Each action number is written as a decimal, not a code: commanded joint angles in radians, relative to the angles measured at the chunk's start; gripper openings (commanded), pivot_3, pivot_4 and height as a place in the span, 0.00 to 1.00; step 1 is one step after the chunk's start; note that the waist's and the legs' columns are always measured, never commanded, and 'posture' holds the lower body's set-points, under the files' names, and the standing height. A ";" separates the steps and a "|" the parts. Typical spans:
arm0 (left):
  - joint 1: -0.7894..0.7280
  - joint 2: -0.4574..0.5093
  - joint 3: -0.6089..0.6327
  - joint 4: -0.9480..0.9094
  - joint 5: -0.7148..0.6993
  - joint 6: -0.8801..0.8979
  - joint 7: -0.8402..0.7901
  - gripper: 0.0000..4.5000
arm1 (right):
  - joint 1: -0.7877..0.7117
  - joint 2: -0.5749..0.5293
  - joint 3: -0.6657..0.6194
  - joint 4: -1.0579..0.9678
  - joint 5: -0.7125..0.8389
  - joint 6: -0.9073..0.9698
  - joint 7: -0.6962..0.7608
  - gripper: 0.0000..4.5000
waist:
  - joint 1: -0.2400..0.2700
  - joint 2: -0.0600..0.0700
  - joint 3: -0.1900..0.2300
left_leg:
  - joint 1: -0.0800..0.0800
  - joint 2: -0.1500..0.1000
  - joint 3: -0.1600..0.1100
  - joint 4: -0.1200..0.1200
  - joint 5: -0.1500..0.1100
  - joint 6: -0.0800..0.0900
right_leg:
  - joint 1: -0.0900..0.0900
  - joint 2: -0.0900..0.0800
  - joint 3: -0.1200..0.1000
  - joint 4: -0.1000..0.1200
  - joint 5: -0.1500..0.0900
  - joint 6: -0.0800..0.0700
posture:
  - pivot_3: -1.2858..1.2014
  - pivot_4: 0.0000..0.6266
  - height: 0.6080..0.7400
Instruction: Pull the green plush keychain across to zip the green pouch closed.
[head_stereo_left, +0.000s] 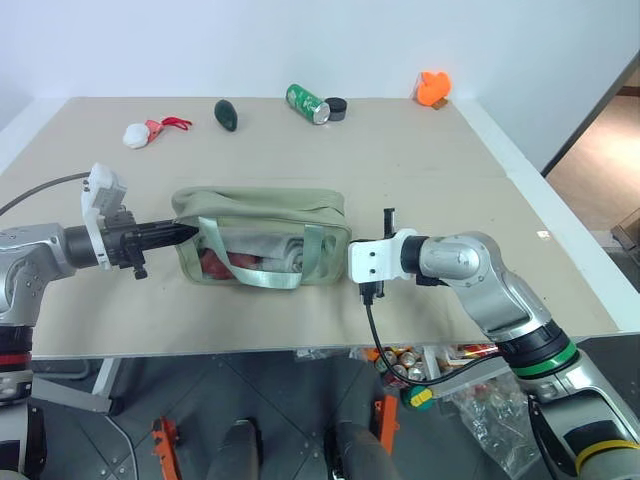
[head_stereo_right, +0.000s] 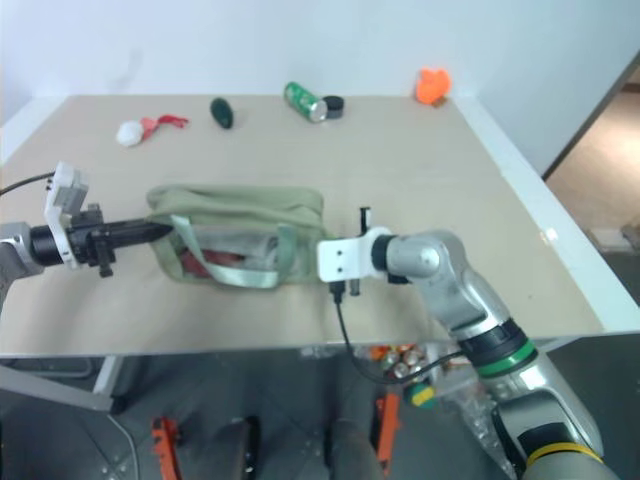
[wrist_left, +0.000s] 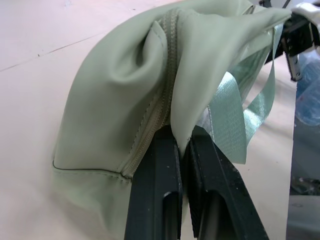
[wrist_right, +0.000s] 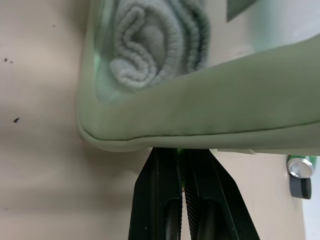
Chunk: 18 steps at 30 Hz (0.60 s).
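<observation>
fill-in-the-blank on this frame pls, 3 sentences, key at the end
1. The left gripper is shut on a fold of the green ____.
2. Through its clear side panel shows a rolled grey ____.
3. At the table's far edge, the orange toy lies toward the robot's ____ side.
Missing words: pouch; towel; right

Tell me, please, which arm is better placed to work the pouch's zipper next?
Right, probably: the left pincer is shut on the left end of the green pouch, anchoring it; the right pincer sits shut at the other end.
</observation>
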 joint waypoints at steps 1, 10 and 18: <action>-0.004 0.007 0.007 -0.012 -0.006 0.024 0.012 0.00 | -0.018 0.000 0.008 0.025 -0.008 -0.042 0.015 0.01 | 0.000 0.000 0.000 | 0.000 0.000 0.000 0.000 0.000 0.000 | 0.000 0.000 0.000 0.000 0.000 0.000 | 0.52 0.24 1.00; -0.005 0.006 0.041 -0.019 -0.030 0.062 0.044 0.30 | -0.104 0.054 -0.184 0.089 0.185 0.142 0.008 0.35 | 0.000 0.000 0.000 | 0.000 0.001 0.000 0.000 0.000 0.000 | 0.000 0.001 0.000 0.000 0.001 -0.001 | 0.52 0.24 1.00; 0.015 0.022 0.099 -0.076 -0.070 0.086 0.068 0.87 | -0.059 -0.017 -0.336 0.056 0.397 0.311 0.101 0.93 | 0.000 0.000 0.001 | -0.001 0.002 0.000 -0.001 0.000 0.000 | -0.001 0.002 0.000 0.000 0.001 0.000 | 0.52 0.24 1.00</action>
